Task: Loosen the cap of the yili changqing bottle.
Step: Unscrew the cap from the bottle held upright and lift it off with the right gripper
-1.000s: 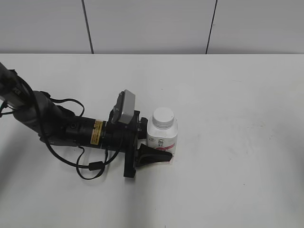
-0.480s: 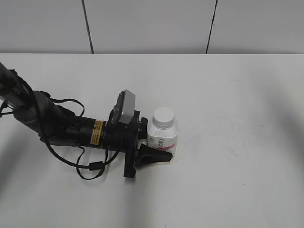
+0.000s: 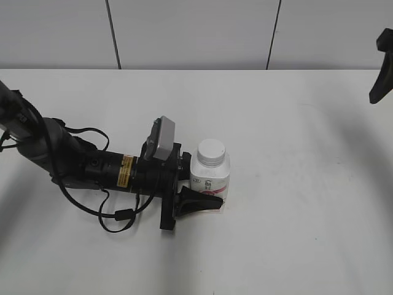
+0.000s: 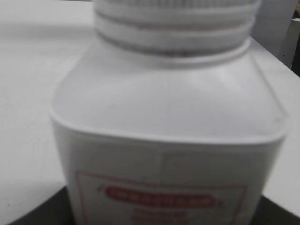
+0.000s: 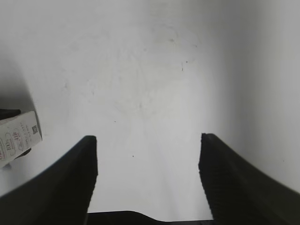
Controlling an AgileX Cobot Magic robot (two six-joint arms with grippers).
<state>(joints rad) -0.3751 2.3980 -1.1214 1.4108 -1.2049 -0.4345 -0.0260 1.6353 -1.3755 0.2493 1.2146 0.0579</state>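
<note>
1. Bottle (image 3: 210,179) stands upright on the white table (image 3: 295,215), centre of the exterior frame, slightly right; white cap (image 3: 210,151) sits on its neck.
2. Left gripper (image 3: 195,184) lies low along the table from the left, fingers (image 3: 199,202) clamped on the bottle body, one dark finger across the pink label.
3. Left wrist view: bottle fills the frame, blurred.
4. Right gripper (image 5: 147,178) up at the top right edge, well apart from the bottle, fingers spread wide, holding nothing.
</note>
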